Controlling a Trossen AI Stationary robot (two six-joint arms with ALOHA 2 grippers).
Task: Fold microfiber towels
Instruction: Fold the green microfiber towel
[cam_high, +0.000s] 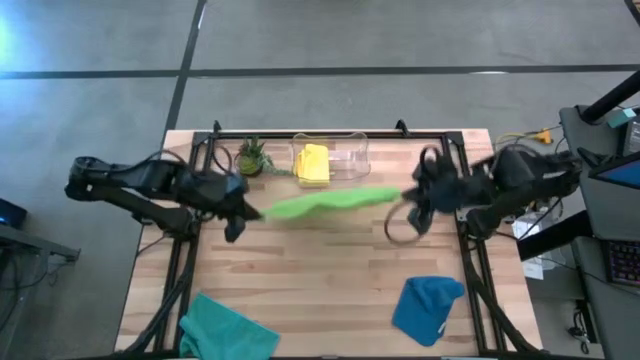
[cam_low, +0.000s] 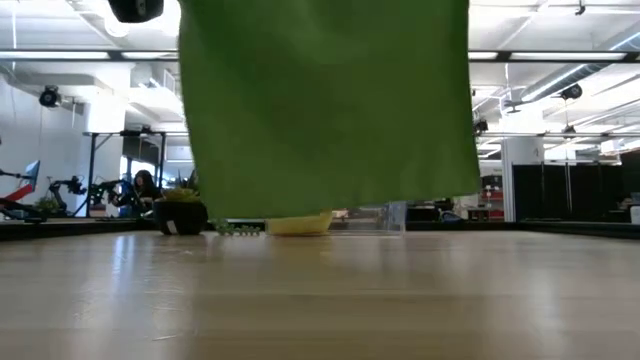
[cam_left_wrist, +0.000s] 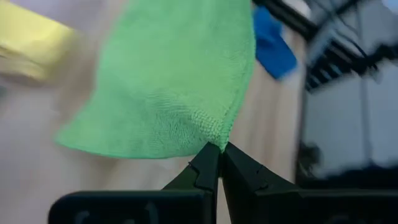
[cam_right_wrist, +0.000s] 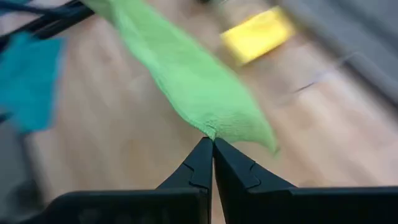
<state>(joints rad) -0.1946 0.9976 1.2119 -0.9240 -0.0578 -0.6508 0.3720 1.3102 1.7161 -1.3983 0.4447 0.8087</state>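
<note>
A lime green towel hangs spread between my two grippers over the middle of the table. Its lower edge is clear of the wood. My left gripper is shut on its left end and my right gripper is shut on its right end. A yellow towel lies folded in the clear bin at the far edge. The blue towel lies crumpled at the near right. The teal towel lies at the near left edge. My left gripper pinches a top corner of the lime green towel between its two fingertips, slanting down from the table's left. The cloth hangs away from the hold, lifted clear of the table. My right gripper pinches the opposite top corner between its two fingertips, slanting down from the table's right. The top edge runs almost straight toward the other gripper, with a slight sag, and the rest hangs below.
A small potted plant stands left of the bin at the far edge. Bare wood lies under and in front of the hanging towel. Dark frame rails run along both table sides.
</note>
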